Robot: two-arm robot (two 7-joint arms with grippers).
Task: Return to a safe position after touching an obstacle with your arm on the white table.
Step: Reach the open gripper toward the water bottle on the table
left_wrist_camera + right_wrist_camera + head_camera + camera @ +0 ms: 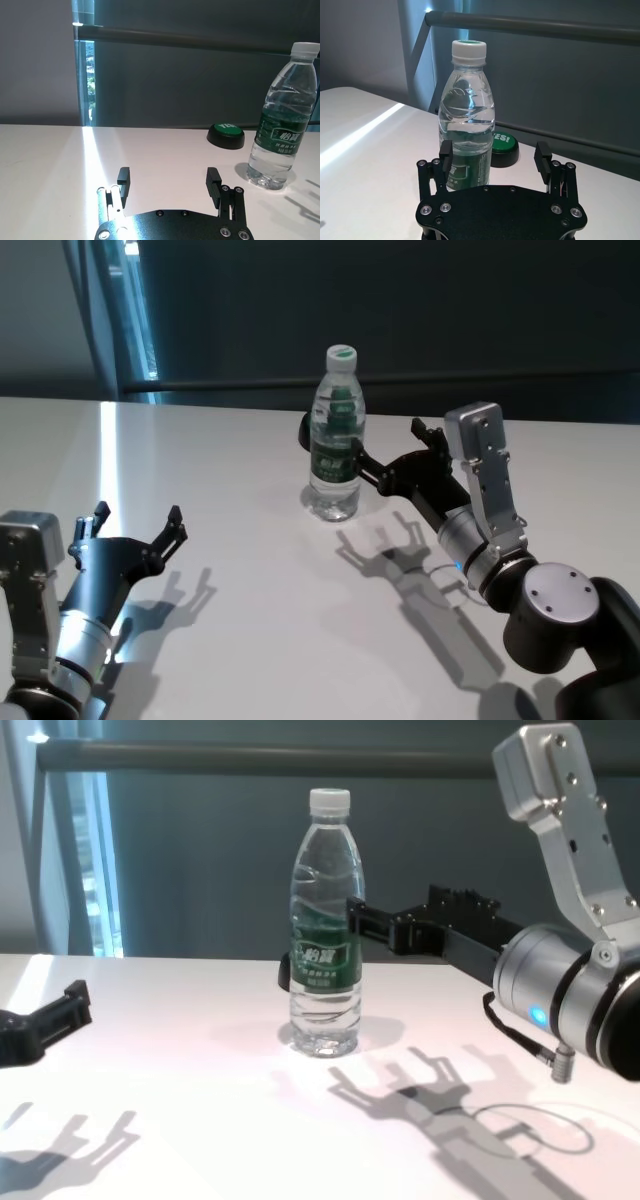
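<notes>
Behind the water bottle [337, 435], a black-based button with a green top [226, 134] is mostly hidden in the head view, showing only as a dark sliver at the bottle's left side; its white lettering cannot be read in full from either wrist view. The bottle stands upright near the middle of the white table [250, 630], white cap on, dark green label band around its waist. At the right, the right gripper [398, 453] reaches in low over the tabletop with its fingers spread apart and holding nothing; one fingertip [445, 149] sits at the label band and appears to touch it, though the exact contact is hard to judge, while the other finger is clear of the bottle on its right. The right elbow is cut off at the frame's lower corner. Well apart, at the near left, the left gripper [135, 526] hovers just above the table, fingers open and empty.
</notes>
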